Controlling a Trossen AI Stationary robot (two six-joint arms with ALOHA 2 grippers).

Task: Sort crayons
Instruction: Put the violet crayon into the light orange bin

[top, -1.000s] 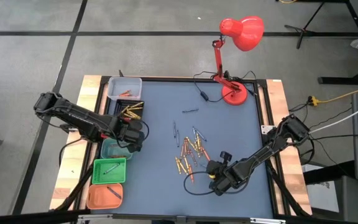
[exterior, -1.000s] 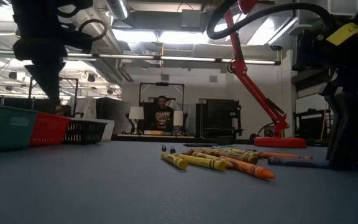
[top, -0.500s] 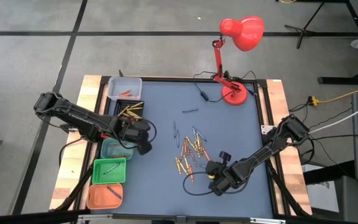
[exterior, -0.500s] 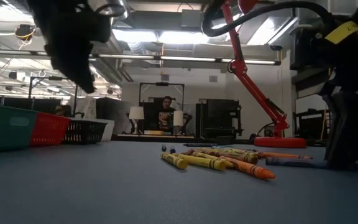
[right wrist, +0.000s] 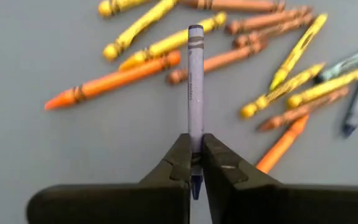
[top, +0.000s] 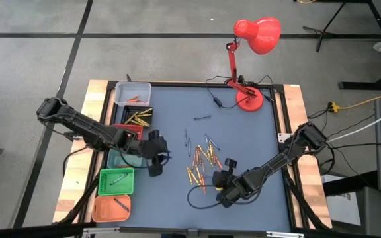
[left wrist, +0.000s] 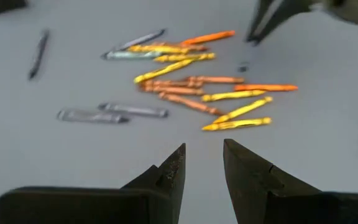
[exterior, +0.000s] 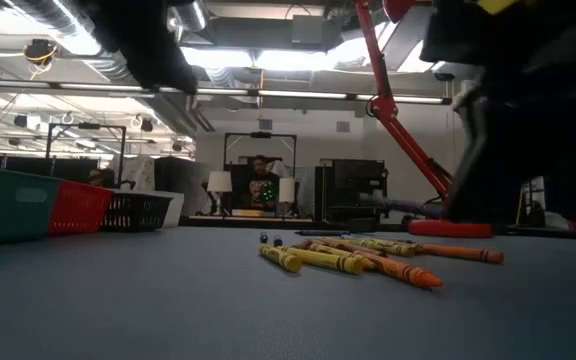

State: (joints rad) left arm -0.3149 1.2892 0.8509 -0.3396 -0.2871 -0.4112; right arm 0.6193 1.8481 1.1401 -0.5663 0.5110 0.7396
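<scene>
Several crayons (top: 202, 162) in orange, yellow and grey lie loose in the middle of the blue table; the low view shows the crayons (exterior: 353, 256) flat on it. My right gripper (right wrist: 195, 163), just near-right of that pile (top: 219, 190), is shut on a blue-violet crayon (right wrist: 195, 87). My left gripper (left wrist: 202, 165) is open and holds nothing. It hovers left of the pile (top: 159, 160), beside the teal bin (top: 116, 158), fingers slanting down toward the crayons (left wrist: 191, 81). My right gripper pinches the blue-violet crayon near its pointed end (right wrist: 195, 144) between its two fingers. The crayon runs along the fingers and sticks out straight ahead of them, its flat end foremost. It is lifted clear of the table, above the orange and yellow crayons.
Small bins line the table's left edge: grey (top: 132, 92), a black one with yellow crayons (top: 139, 119), red, teal, green (top: 116, 182) and orange (top: 111, 208). A red desk lamp (top: 249, 99) stands at the far right. A dark cable (top: 197, 198) loops near my right gripper.
My left gripper has swung from above the red bin toward the crayon pile and tipped up from pointing straight down to slanting forward, staying open. My right gripper has risen and shifted left toward the pile, lifting the blue-violet crayon off the table.
</scene>
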